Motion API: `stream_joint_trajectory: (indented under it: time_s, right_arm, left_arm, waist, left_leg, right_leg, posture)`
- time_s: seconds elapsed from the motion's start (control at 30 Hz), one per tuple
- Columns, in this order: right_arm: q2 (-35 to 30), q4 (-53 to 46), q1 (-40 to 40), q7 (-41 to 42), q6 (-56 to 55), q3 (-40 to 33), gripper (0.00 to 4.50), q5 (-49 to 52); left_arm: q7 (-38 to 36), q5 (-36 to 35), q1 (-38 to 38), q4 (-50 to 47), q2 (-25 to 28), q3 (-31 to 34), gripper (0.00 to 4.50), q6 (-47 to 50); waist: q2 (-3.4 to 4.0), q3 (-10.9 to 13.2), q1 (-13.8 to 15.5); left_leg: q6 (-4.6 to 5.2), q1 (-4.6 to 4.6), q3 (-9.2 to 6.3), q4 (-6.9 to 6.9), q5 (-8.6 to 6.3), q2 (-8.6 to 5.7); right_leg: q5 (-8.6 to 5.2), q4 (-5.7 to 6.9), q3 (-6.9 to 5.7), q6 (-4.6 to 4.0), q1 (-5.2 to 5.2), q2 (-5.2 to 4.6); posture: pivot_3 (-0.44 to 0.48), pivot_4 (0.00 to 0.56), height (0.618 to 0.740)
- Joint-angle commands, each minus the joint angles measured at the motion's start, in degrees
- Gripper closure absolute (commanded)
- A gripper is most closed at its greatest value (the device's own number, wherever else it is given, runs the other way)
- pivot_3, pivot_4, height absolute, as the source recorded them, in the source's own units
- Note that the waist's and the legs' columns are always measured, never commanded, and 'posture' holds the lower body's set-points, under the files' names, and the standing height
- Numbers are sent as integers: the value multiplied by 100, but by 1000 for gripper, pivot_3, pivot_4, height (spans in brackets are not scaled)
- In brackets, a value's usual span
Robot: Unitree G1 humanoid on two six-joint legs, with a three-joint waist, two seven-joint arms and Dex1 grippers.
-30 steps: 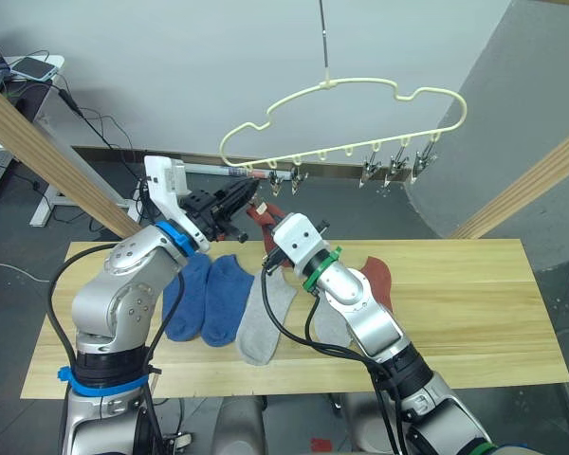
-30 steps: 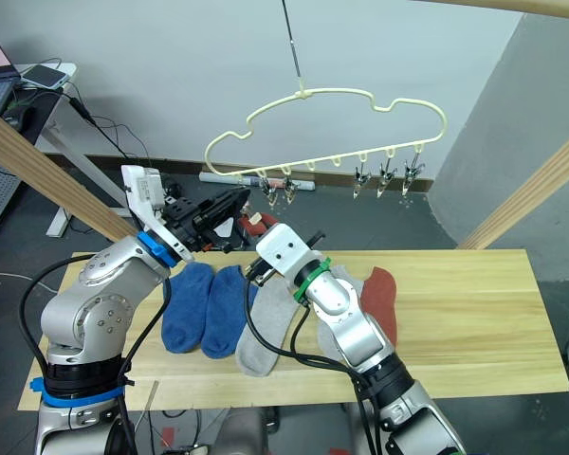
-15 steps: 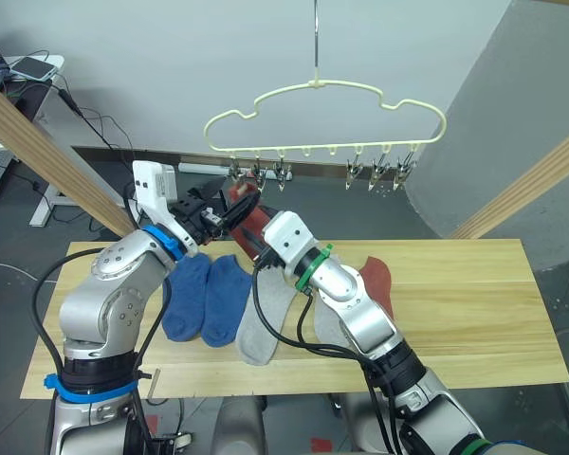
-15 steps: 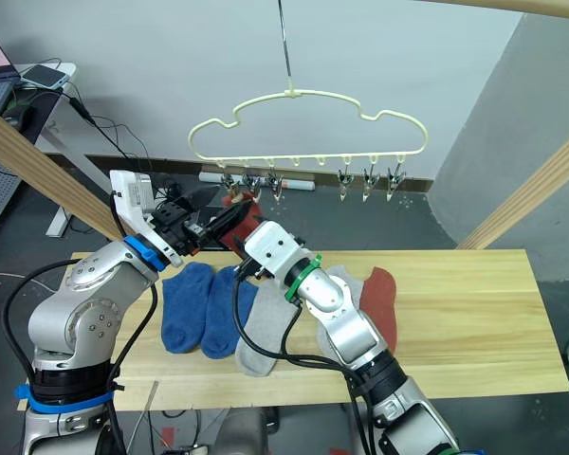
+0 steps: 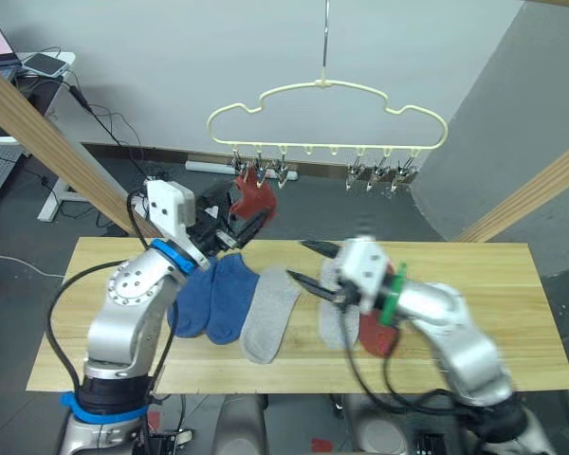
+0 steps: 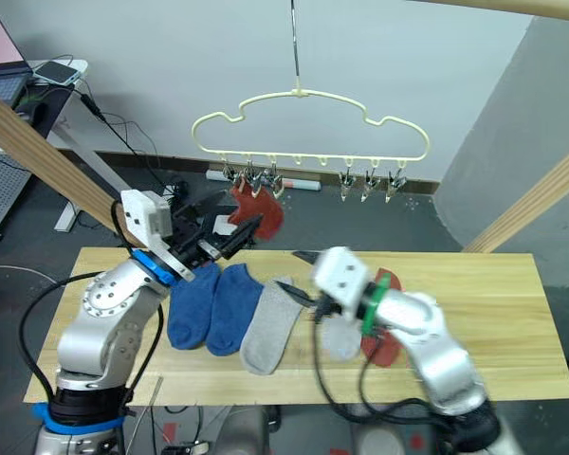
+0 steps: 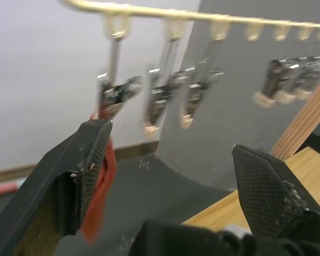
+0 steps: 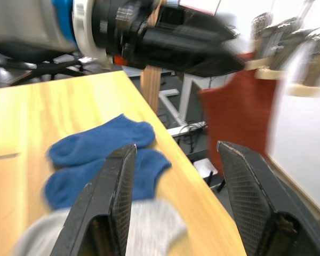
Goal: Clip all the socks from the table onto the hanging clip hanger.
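Note:
A rust red sock (image 5: 256, 197) hangs from a clip near the left end of the cream clip hanger (image 5: 322, 146). My left gripper (image 5: 249, 216) is open right beside that sock; in the left wrist view its fingers (image 7: 80, 170) stand wide apart below the clips (image 7: 114, 96). My right gripper (image 5: 301, 261) is open, over the table (image 5: 493, 284) above the grey socks. Two blue socks (image 5: 213, 294), a grey sock (image 5: 268, 313), a second grey sock (image 5: 337, 322) and a red sock (image 5: 379, 332) lie in a row, the last two partly under my right arm.
Slanted wooden poles rise at the left (image 5: 47, 142) and right (image 5: 531, 199) of the table. Several bare clips (image 5: 379, 175) hang at the hanger's right end. A desk with a phone (image 5: 43, 64) stands far left.
Both grippers have opened. The red sock now hangs clipped on the hanger. My right arm has drawn back to the right and slightly up over the table; the left gripper stays by the sock.

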Motion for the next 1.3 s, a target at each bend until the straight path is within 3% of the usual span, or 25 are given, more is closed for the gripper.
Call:
stream_joint_trajectory:
  time_s: [0.03, 0.17, 0.4, 0.67, 1.3]
  right_arm:
    - [-315, -599, -220, 157, 588, -913, 1989, 932]
    - [-631, -607, -463, -50, 989, -1361, 1989, 1272]
    - [-949, -690, -424, -275, 1120, -1548, 1946, 1456]
    - [-1183, -570, -506, -407, 1078, -1675, 1946, 1595]
    - [-1334, -536, -549, -515, 1041, -1726, 1946, 1833]
  left_arm:
    - [189, 228, 26, -205, -262, -156, 421, -426]
    - [369, 501, 56, 51, -572, -229, 421, -816]
    - [628, 831, -3, 493, -939, -304, 2536, -1265]
    - [984, 1066, -295, 1042, -1166, -199, 2536, -1517]
    - [1065, 1012, -962, 1553, -1263, -107, 2536, -1752]
  waist:
    - [0, 0, -24]
    - [0, 0, -93]
    - [-2, 1, -139]
    - [-2, 1, -154]
    - [-3, 1, -273]
  left_leg:
    - [0, 2, 1, 0, 0, 2]
    - [1, 3, -1, 2, 1, 8]
    - [2, 0, 9, 4, 1, 5]
    - [2, 1, 9, 7, 1, 4]
    - [2, 0, 10, 10, 1, 4]
  right_leg:
    - [0, 1, 2, 0, 0, 3]
    - [0, 2, 8, 2, 0, 20]
    - [2, -3, 17, -1, -2, 17]
    - [3, -2, 17, 6, -1, 17]
    - [4, -2, 16, 7, 0, 17]
  posture:
    - [-222, 357, 732]
    - [-237, 357, 732]
    - [-253, 358, 732]
    - [-284, 354, 732]
    - [-294, 353, 732]
